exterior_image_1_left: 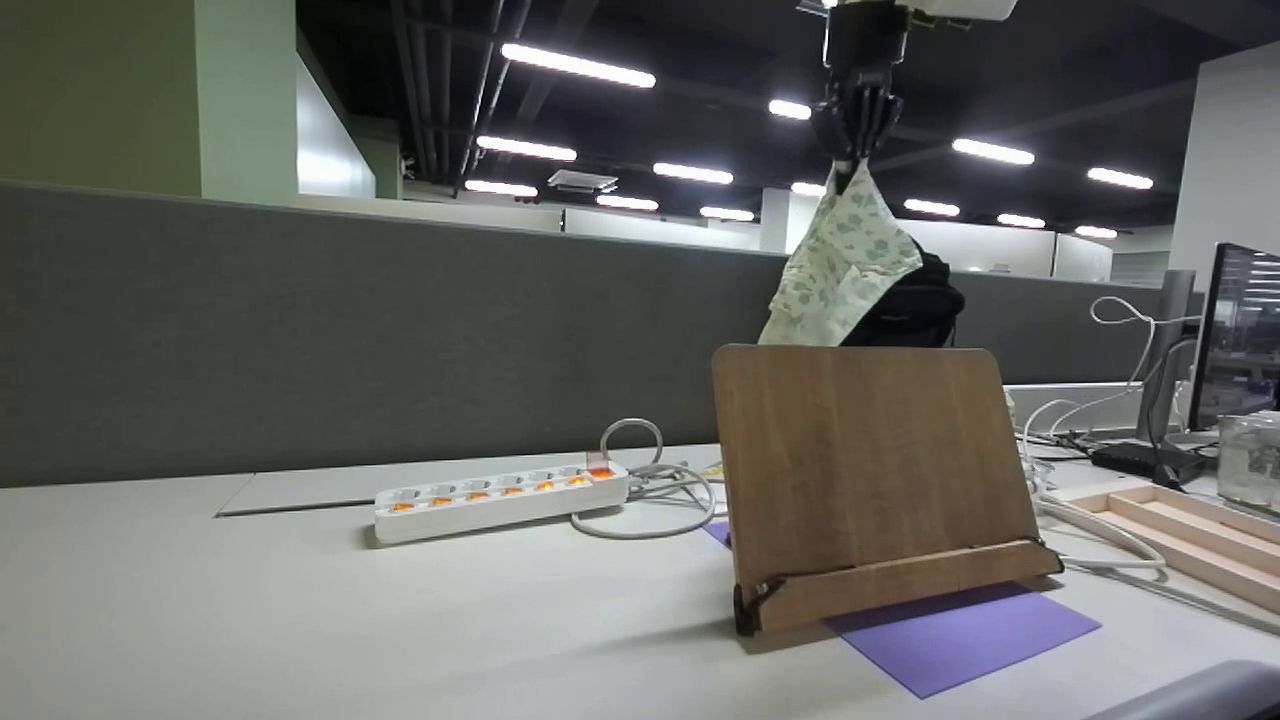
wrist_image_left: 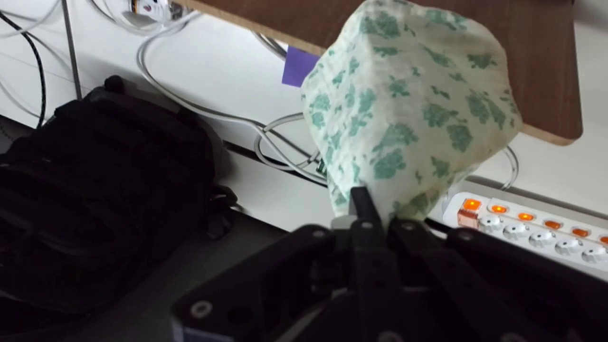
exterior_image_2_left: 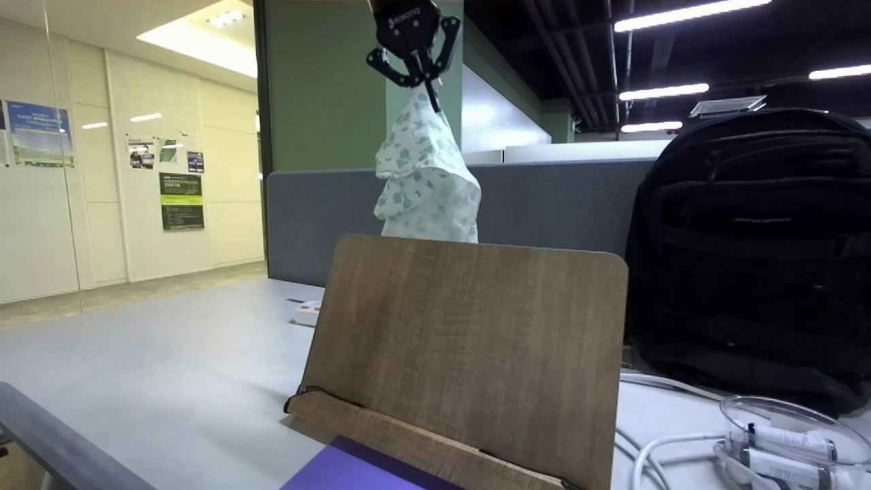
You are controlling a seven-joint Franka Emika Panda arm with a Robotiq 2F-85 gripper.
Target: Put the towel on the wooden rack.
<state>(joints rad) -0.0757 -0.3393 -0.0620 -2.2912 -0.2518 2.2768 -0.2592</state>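
The towel is white cloth with green leaf-like prints, and it hangs from my gripper in an exterior view (exterior_image_1_left: 845, 250), in an exterior view (exterior_image_2_left: 429, 184) and in the wrist view (wrist_image_left: 413, 104). My gripper (exterior_image_1_left: 850, 172) is shut on its upper end; the fingers also show in an exterior view (exterior_image_2_left: 433, 95) and in the wrist view (wrist_image_left: 375, 204). The wooden rack (exterior_image_1_left: 880, 460) is a brown tilted board with a front ledge, standing on the white table. It also shows in an exterior view (exterior_image_2_left: 469, 340) and the wrist view (wrist_image_left: 546, 71). The board hides the towel's lower end in both exterior views.
A white power strip (exterior_image_1_left: 500, 500) with lit switches and loose cables (exterior_image_1_left: 660, 500) lie near the rack. A black backpack (exterior_image_2_left: 748, 272) stands against the grey partition (exterior_image_1_left: 400, 340). A purple sheet (exterior_image_1_left: 970, 640) lies under the rack. A clear container (exterior_image_2_left: 796, 442) and a wooden tray (exterior_image_1_left: 1190, 530) are nearby.
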